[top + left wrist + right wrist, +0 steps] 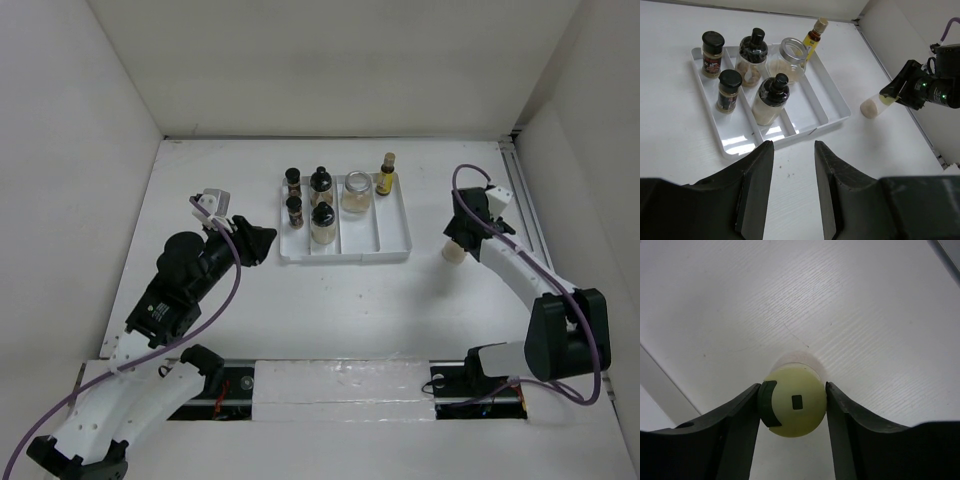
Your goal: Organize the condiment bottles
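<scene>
The right gripper [793,387] is narrowed onto the cap of the cream squeeze bottle [792,415]. In the right wrist view both fingers [747,410] touch the sides of the cap, with no gap showing on either side. We judge this a grip at the cap only.

The bottle is on the table [350,310], to the right of the white tray [345,259] and well apart from it. In the left wrist view it looks tilted. We cannot tell whether its base rests on the table.

The left gripper [792,145] hovers at the near left corner of the tray. Its jaws stand a little apart and hold nothing.

The tray carries six bottles:
- two spice bottles [293,195] in the left compartment;
- two black-capped jars [321,200] in the next compartment;
- the clear jar [356,192] at the far end of the third;
- the amber bottle [386,175] at the far end of the right compartment.

Step in hand: pickup of the last loose bottle. We expect the next move to be a lift clear of the table and a carry leftward over the tray wall. The bottle should then go down upright in a free near section. A cap grip may let the body swing.
</scene>
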Robot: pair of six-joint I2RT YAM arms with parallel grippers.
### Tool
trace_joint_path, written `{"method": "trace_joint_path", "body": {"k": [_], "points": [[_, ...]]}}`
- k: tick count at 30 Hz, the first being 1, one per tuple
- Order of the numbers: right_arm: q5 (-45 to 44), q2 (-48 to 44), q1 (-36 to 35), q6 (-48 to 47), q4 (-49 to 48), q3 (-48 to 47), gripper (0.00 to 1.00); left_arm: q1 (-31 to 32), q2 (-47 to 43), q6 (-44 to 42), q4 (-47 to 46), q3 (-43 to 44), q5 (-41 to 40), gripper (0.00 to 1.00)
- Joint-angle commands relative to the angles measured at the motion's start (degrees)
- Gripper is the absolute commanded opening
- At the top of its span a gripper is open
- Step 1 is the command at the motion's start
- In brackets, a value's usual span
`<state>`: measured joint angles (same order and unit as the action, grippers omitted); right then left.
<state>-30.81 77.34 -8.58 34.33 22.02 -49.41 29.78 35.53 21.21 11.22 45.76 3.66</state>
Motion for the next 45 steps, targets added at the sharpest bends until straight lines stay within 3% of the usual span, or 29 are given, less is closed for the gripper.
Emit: {"method": "trace_joint_path", "body": {"k": [1,3,6,10,16,24,37,45], "points": [[-0.65,-0.43,0.41,0.48,-2.68,-0.07,0.52,-0.25,0.5,-0.82,-1.73,0.65,0.82,0.34],[-0.66,-1.92,-0.38,0.48,-1.81,-0.86,0.48,-0.25,0.51,-0.82,-1.73,0.65,0.82,0.34],[-3.55,-6.93,-4.85,-0.14,0.73,-3.05,0.48,-0.25,0.51,-0.82,-1.73,0.65,0.82,0.35],[-1.02,-11.42,-10.83,-0.66,1.53,-9.28,0.48,-0.25,1.03,-0.82,-1.73,0.65,0.29,0.4],[0.58,-5.11,-20.67,-3.65,-2.85,-15.8,0.49,-0.25,2.79,-0.82,-0.68,0.65,-0.76,0.47],[1.8,10.1,-21.48,-9.62,-7.17,-25.81,0.49,-0.25,3.32,-0.82,-0.15,0.65,-1.29,0.62],[2.41,18.46,-19.03,-9.1,-8.75,-24.16,0.51,-0.25,3.85,-1.35,-0.15,1.18,-2.34,0.67],[2.42,22.85,-19.02,-9.1,-8.75,-25.83,0.57,-0.25,3.85,-1.35,-0.15,1.18,-2.34,0.69]]}}
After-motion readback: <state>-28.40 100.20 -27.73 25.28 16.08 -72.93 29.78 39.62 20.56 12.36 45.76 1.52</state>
